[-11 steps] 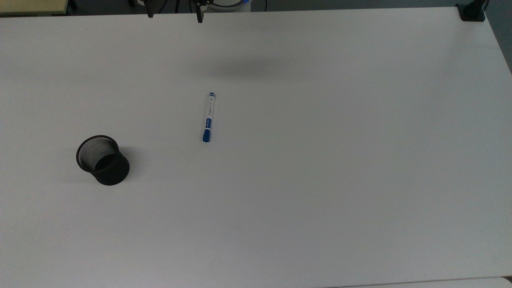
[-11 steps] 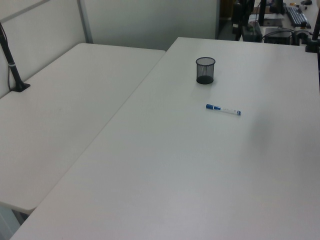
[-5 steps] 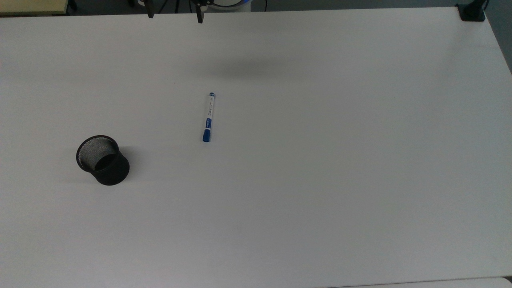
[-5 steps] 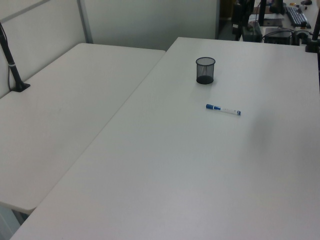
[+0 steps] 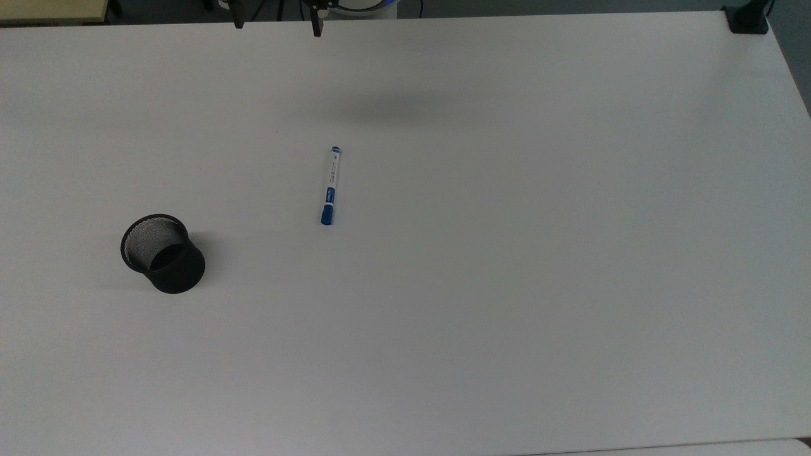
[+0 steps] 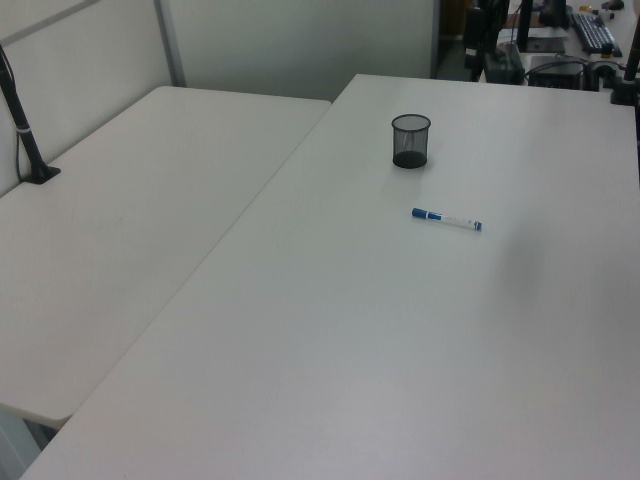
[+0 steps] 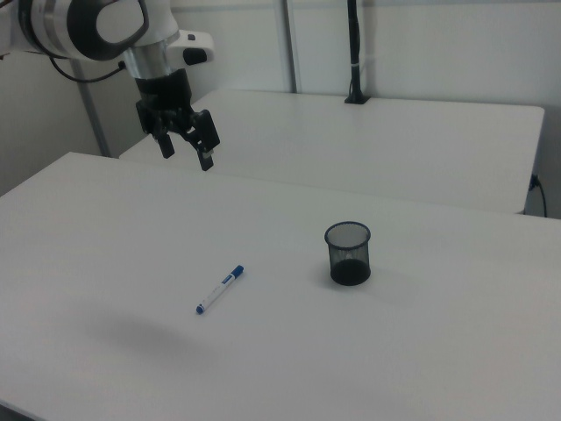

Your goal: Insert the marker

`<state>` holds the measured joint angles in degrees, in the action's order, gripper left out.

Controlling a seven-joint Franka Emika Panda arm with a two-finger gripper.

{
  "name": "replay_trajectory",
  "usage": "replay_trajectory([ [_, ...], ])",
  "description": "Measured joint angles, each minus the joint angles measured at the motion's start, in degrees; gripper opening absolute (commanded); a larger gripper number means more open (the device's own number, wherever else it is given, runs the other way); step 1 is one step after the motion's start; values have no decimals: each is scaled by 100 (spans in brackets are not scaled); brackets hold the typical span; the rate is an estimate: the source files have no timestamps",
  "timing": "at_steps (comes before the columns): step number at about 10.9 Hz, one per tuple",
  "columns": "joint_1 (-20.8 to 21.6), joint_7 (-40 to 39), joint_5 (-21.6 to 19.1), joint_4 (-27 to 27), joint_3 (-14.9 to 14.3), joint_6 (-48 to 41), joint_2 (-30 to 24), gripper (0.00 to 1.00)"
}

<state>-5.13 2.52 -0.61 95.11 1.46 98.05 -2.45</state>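
Lying flat on the white table (image 5: 507, 285), the marker (image 5: 330, 185) sitting near upper centre of the top view, blue cap toward the frame's bottom, barrel running almost straight up-down; in the left view marker (image 6: 446, 219) at right of centre, in the right view marker (image 7: 219, 288) at lower left of centre, angled. Standing upright, black mesh cup (image 5: 163, 253) at middle left of the top view, well apart from the marker, mouth open upward; cup (image 6: 410, 140) in upper centre of the left view, cup (image 7: 349, 253) right of centre in the right view. Hanging high in the upper left of the right view, gripper (image 7: 185, 147) with fingers spread wide, gripping nothing, well above and away from the marker; fingertips (image 5: 315, 26) poking in at the top edge of the top view, over the table's far edge. Leaving wide bare tabletop all around marker and cup, both well clear of every table edge. Sitting at the top view's upper right corner, black clamp base (image 5: 747, 19). Adjoining second table (image 6: 120, 230) at the left view's left. Showing no change in marker or cup against the earlier frames; fingertips sitting at the same spot at the top edge of the top view as a second ago.
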Motion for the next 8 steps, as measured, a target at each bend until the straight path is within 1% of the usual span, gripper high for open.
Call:
replay_trajectory([
  [6, 1, -27, 0, 0, 0, 0, 0, 100],
  [8, 0, -329, 0, 8, -4, 0, 19, 100],
])
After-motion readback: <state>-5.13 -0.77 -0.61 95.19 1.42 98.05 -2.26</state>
